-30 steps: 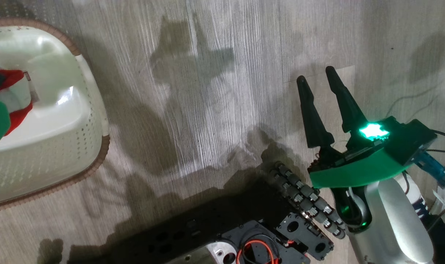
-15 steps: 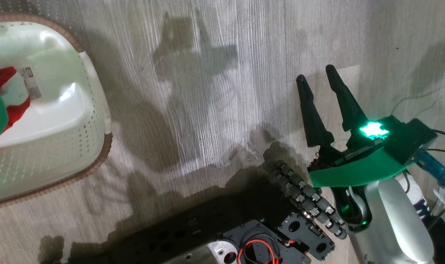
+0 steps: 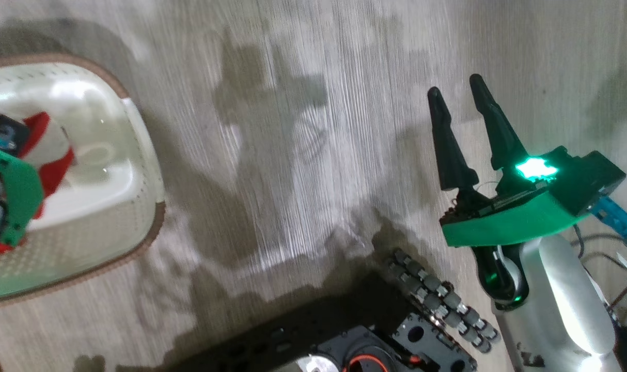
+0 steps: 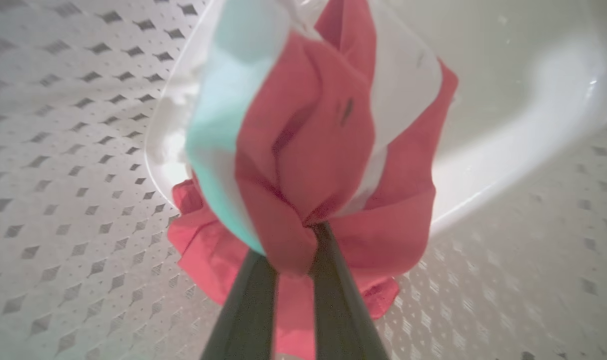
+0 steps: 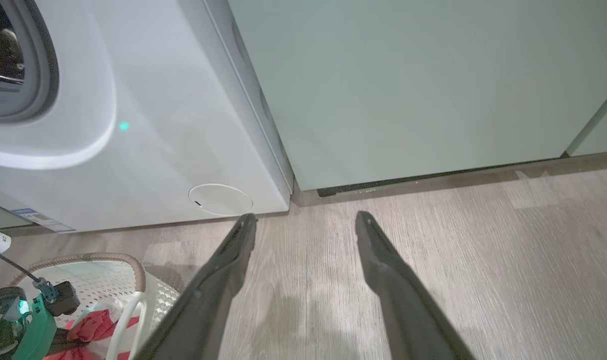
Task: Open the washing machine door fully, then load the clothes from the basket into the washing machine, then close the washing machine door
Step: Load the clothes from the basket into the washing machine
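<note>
at the left, the basket [image 3: 102, 227] stands on the floor [image 3: 293, 155]. inside it the left gripper [image 4: 303, 232] is pinching a fold of the red clothes [image 4: 333, 150], which are bunched around its fingers. so the step in hand is the loading. at the right, the right gripper [image 3: 455, 88] is spread wide and holds nothing. the next move, i think, is to lift the clothes clear of the rim and carry them to the washing machine [image 5: 133, 125], whose opening seems uncovered.

Red-and-white clothes [image 4: 303, 150] sit bunched up inside the cream perforated basket [image 3: 102, 227].
</note>
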